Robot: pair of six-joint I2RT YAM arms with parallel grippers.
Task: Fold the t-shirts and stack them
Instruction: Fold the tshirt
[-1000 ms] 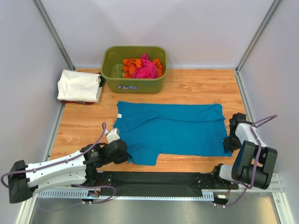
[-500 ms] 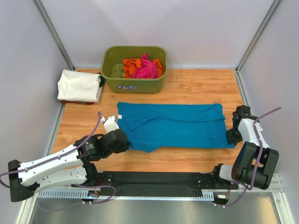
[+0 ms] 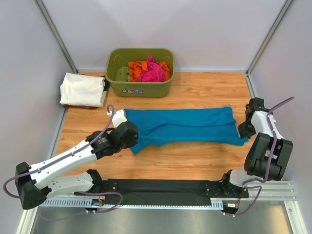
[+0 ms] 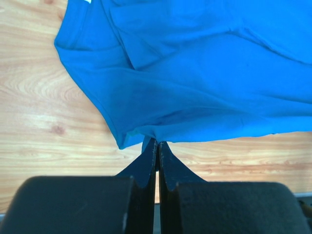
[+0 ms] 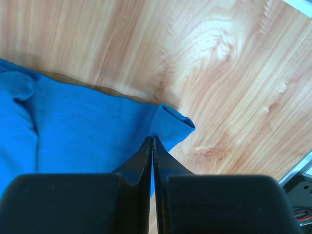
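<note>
The teal-blue t-shirt (image 3: 185, 126) lies across the middle of the table, its near half lifted and folded toward the back. My left gripper (image 3: 132, 144) is shut on its near left edge (image 4: 157, 140). My right gripper (image 3: 242, 131) is shut on its near right corner (image 5: 168, 127). A folded white t-shirt (image 3: 83, 88) lies at the back left. Pink (image 3: 153, 72) and orange (image 3: 137, 69) t-shirts sit crumpled in the olive-green tub (image 3: 140, 72).
The tub stands at the back centre against the wall. A dark item (image 3: 80, 106) lies under the white shirt. A black mat (image 3: 161, 186) covers the near edge between the arm bases. Frame posts stand at the back corners.
Both grippers have carried the shirt's near edge toward the back of the table. The visible blue cloth has narrowed from a wide spread to a long band.
</note>
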